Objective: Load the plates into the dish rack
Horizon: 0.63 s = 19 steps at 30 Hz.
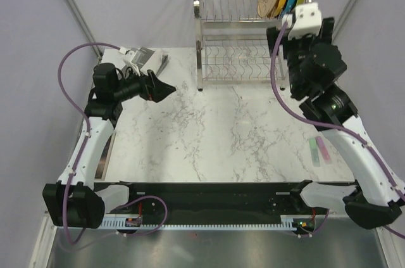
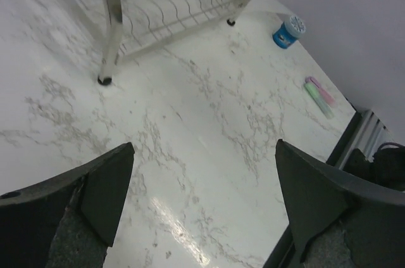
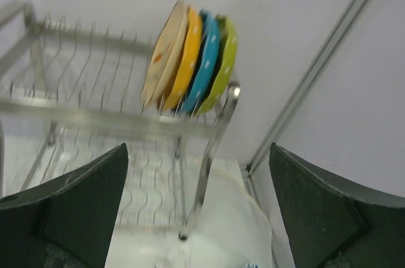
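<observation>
Surface: white marble-pattern table (image 1: 209, 135), grey walls behind.
Dish rack (image 1: 234, 27): at the far edge, long axis running left to right.
Plates: all four in the upper tier, right end, standing on edge and slightly leaning, faces along the rack's length.
Order, left to right: tan plate (image 3: 166, 52), orange plate (image 3: 186, 59), teal plate (image 3: 205, 62), lime green plate (image 3: 224, 65), packed close.
Hard to see: right wrist view blurred; plates' lower rims behind the wires.
Left gripper (image 2: 204, 144): fingers spread wide, nothing between, above the table's left side.
Right gripper (image 3: 197, 147): fingers apart, empty, near the rack's right end.
Other: blue tub (image 2: 289, 30); pink and green sticks (image 2: 319, 97).
</observation>
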{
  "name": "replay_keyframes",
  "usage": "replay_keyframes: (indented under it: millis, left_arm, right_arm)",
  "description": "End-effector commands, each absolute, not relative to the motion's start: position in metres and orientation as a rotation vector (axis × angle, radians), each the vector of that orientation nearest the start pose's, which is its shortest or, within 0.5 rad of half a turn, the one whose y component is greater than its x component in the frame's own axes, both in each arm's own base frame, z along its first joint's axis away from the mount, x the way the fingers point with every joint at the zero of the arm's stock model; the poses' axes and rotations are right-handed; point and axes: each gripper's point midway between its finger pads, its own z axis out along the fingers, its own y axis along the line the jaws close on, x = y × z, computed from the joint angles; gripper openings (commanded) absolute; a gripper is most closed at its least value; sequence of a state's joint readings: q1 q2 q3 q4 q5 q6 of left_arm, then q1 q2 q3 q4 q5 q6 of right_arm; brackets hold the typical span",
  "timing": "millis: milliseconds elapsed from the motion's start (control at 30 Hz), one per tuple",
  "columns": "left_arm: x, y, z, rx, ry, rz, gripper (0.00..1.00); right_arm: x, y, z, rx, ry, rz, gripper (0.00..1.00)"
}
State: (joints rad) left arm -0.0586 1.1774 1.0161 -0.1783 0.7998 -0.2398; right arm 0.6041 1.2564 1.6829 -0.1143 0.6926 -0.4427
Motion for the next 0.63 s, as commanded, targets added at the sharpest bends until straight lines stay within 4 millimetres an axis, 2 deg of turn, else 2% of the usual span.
replay_keyframes:
  millis: [0, 33, 100, 167, 267, 400, 500, 600]
  left_arm:
    - [0.327, -0.143, 0.351, 0.538, 1.647, -0.745, 1.00]
    - [0.326, -0.141, 0.358, 0.563, 1.619, -0.710, 1.00]
    - [0.322, -0.139, 0.373, 0.596, 1.573, -0.663, 1.00]
    - [0.318, -0.138, 0.378, 0.604, 1.563, -0.652, 1.00]
    - [0.310, -0.133, 0.386, 0.655, 1.535, -0.581, 1.00]
    - [0.298, -0.128, 0.393, 0.704, 1.511, -0.510, 1.00]
    - [0.290, -0.124, 0.395, 0.696, 1.515, -0.488, 1.00]
    - [0.280, -0.125, 0.388, 0.686, 1.533, -0.510, 1.00]
  right_arm:
    - [0.327, 0.110, 0.364, -0.336, 1.845, -0.201, 0.98]
    - [0.314, 0.105, 0.333, -0.393, 1.949, -0.226, 0.98]
    - [0.301, 0.095, 0.297, -0.347, 2.060, -0.252, 0.98]
    - [0.290, 0.082, 0.277, -0.300, 2.132, -0.311, 0.98]
    - [0.281, 0.067, 0.278, -0.208, 2.120, -0.259, 0.98]
    - [0.267, 0.051, 0.276, -0.155, 2.125, -0.280, 0.98]
    - [0.259, 0.043, 0.278, -0.160, 2.120, -0.298, 0.98]
    - [0.256, 0.038, 0.277, -0.141, 2.121, -0.312, 0.98]
